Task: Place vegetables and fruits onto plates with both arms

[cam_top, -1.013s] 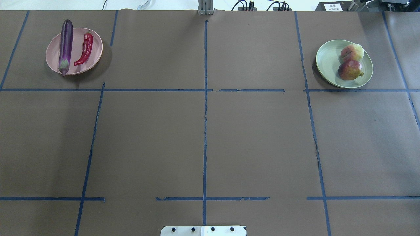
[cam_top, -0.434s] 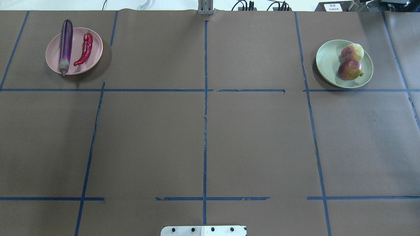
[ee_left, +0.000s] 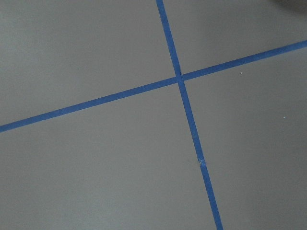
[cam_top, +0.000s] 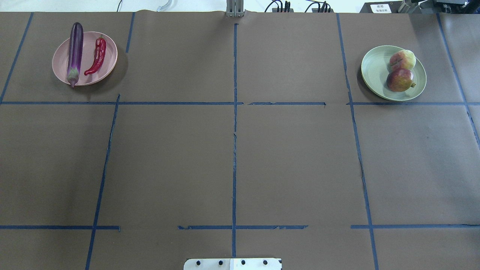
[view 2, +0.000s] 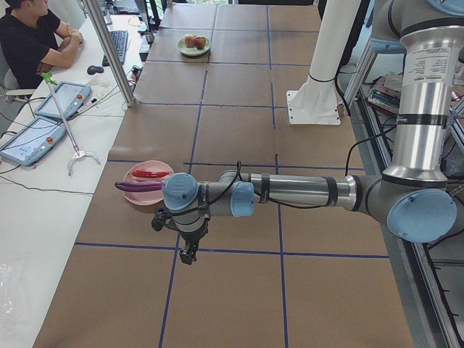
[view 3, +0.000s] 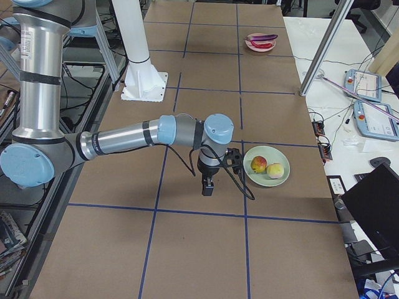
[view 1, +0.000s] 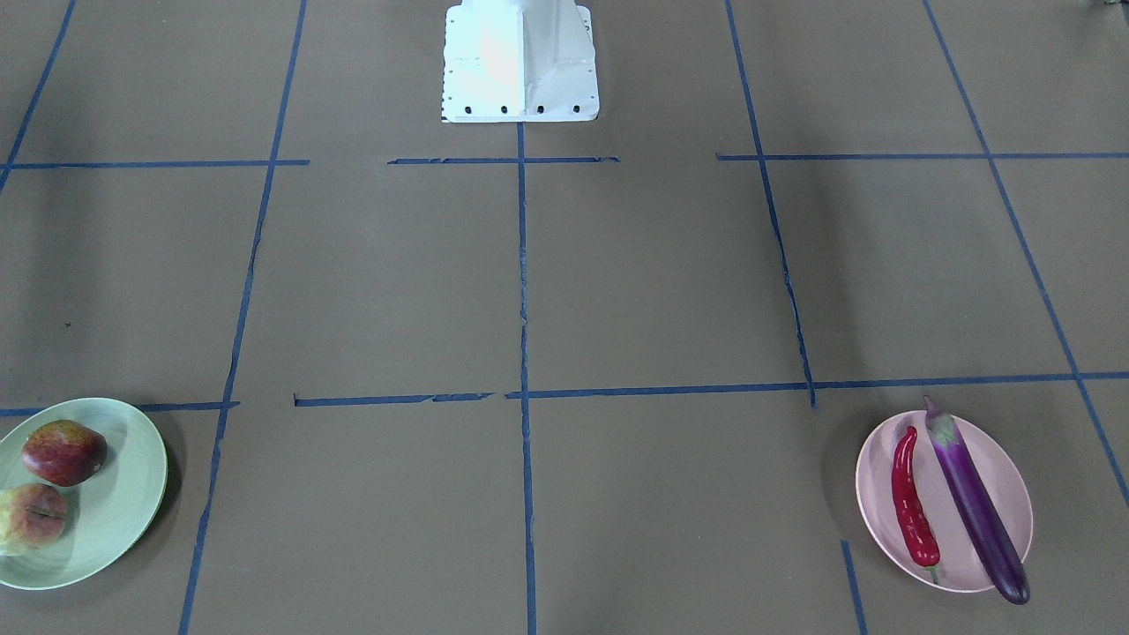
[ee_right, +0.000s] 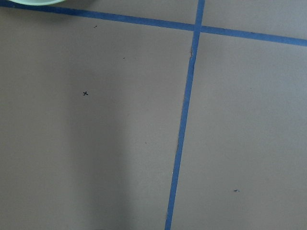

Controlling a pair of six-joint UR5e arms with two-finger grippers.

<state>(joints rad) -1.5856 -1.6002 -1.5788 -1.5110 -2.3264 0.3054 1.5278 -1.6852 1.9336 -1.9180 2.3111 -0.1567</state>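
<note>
eggplant (cam_top: 75,48), chili pepper (cam_top: 96,56) on pink plate (cam_top: 60,62) at 10 o'clock; fruits (cam_top: 400,79) on green plate (cam_top: 375,67) at 2 o'clock. left gripper (view 2: 190,250), right gripper (view 3: 207,187): claw opening, cannot tell.

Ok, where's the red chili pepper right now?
In the overhead view's top left, the red chili pepper lies on the pink plate, on the robot's left side, just right of the eggplant.
</note>
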